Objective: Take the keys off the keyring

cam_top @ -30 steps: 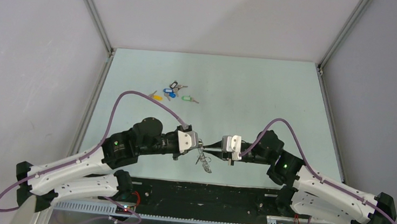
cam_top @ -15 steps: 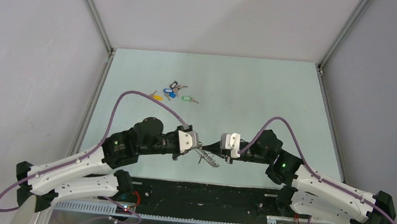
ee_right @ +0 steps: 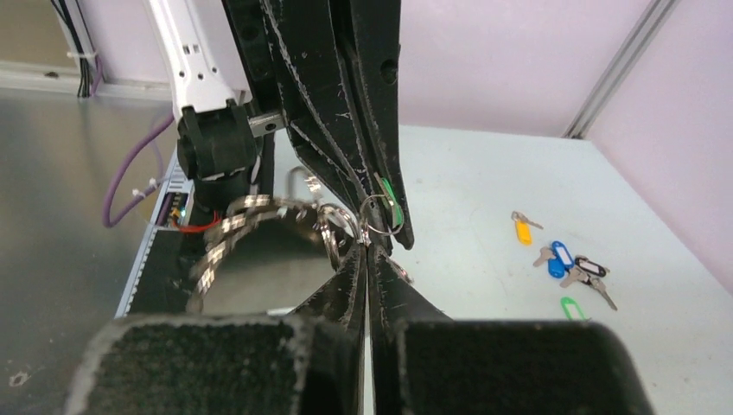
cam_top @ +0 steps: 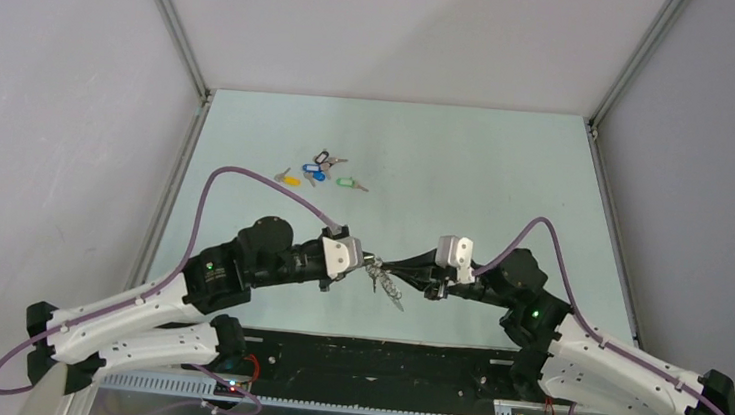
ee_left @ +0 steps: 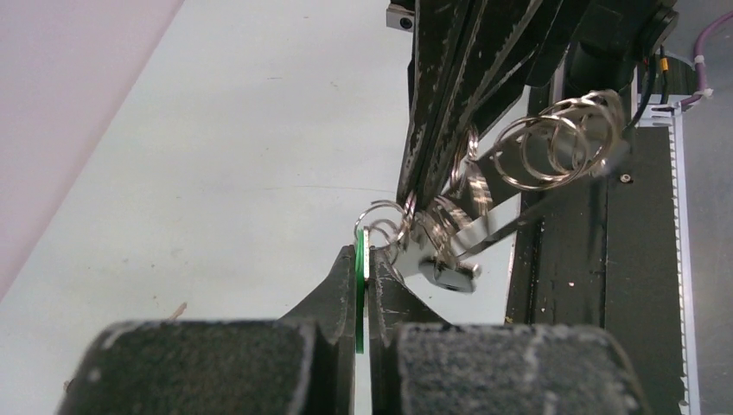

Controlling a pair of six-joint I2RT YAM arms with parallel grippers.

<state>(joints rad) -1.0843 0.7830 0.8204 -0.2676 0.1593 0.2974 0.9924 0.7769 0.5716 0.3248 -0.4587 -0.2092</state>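
The keyring [ee_left: 430, 226], a tangle of thin silvery rings, hangs between my two grippers above the table's near edge [cam_top: 386, 285]. A pulled-out coil of ring [ee_left: 560, 138] sticks out to the right. One small silvery key [ee_left: 451, 274] dangles under the rings. My left gripper [ee_left: 364, 252] is shut on a flat green tag [ee_left: 360, 268] that a ring threads. My right gripper [ee_right: 366, 252] is shut on a silvery ring of the keyring [ee_right: 339, 226], tip to tip with the left gripper [cam_top: 372, 262]. A shiny strap loop [ee_right: 226, 238] hangs left of it.
Loose keys with yellow, blue, black and green tags [cam_top: 318, 171] lie on the pale table further back; in the right wrist view they lie at the right [ee_right: 560, 259]. A black strip [cam_top: 381, 354] and metal rail run along the near edge by the arm bases.
The right gripper closed on the ring cluster and its wrist swung right and back. The left wrist shifted slightly left. The hanging cluster now stretches between the two tips.
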